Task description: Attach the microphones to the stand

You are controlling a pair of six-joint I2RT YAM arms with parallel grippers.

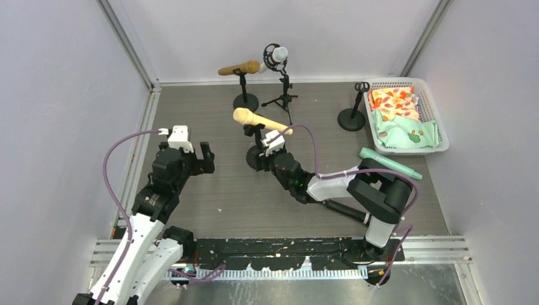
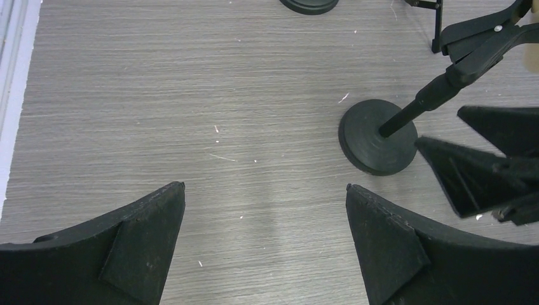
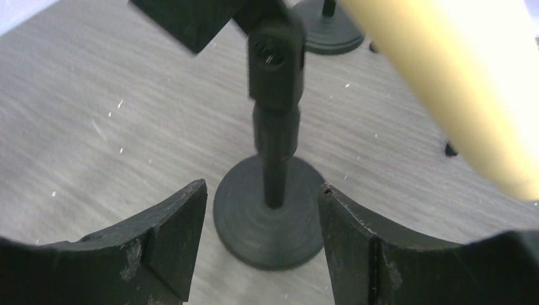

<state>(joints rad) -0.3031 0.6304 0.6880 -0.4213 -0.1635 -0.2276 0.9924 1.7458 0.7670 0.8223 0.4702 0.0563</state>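
Observation:
A cream-yellow microphone (image 1: 260,121) sits slanted in the clip of a short black stand (image 3: 274,159). My right gripper (image 1: 255,155) is beside that stand's post, well above the round base (image 3: 267,222). In the right wrist view the right gripper (image 3: 262,190) is open, a finger on each side of the post with gaps showing. A gold microphone (image 1: 238,68) rests on a rear stand, and a white microphone (image 1: 276,56) sits in a tripod mount. A teal microphone (image 1: 389,163) lies by the right arm. My left gripper (image 1: 206,162) (image 2: 266,190) hangs open and empty over bare table.
An empty stand (image 1: 353,117) with a clip on top stands at the right rear. Beside it is a white basket (image 1: 438,124) holding patterned cloth. The tripod legs (image 1: 279,101) spread just behind the cream microphone's stand. Grey walls close in the table on three sides.

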